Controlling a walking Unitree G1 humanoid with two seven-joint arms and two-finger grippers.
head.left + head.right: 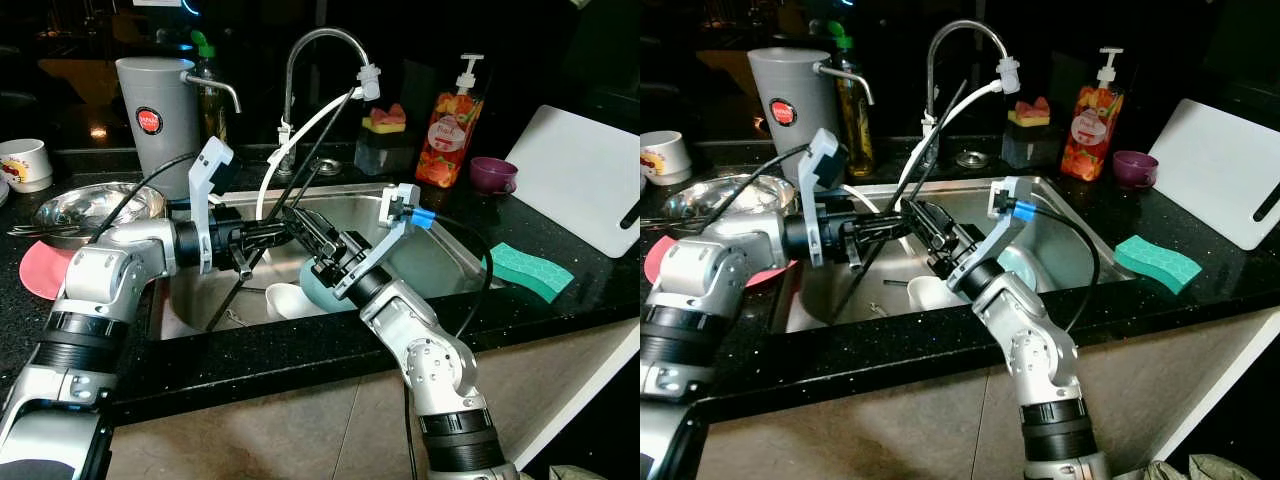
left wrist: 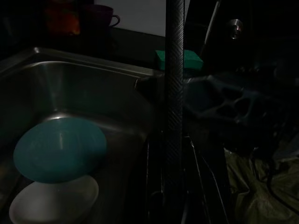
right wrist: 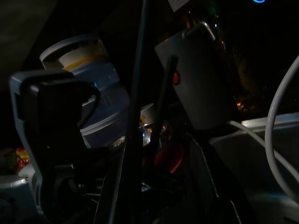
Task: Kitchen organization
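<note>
A black tabletop [image 1: 560, 300] carries a steel sink [image 1: 440, 255], where dirty dishes wait: a teal plate [image 2: 60, 148] lies over a white bowl [image 2: 53, 203]. Both arms reach over the basin toward a long black stick. The left gripper [image 1: 262, 238] and right gripper [image 1: 305, 232] cross there; whether either pair of jaws is apart or together, I cannot tell.

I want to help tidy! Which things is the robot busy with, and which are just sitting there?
Busy with:
left gripper and right gripper, over the sink
long black stick

Just sitting:
teal plate
white bowl
green sponge
soap bottle
purple cup
cutting board
grey jug
metal bowl
</note>
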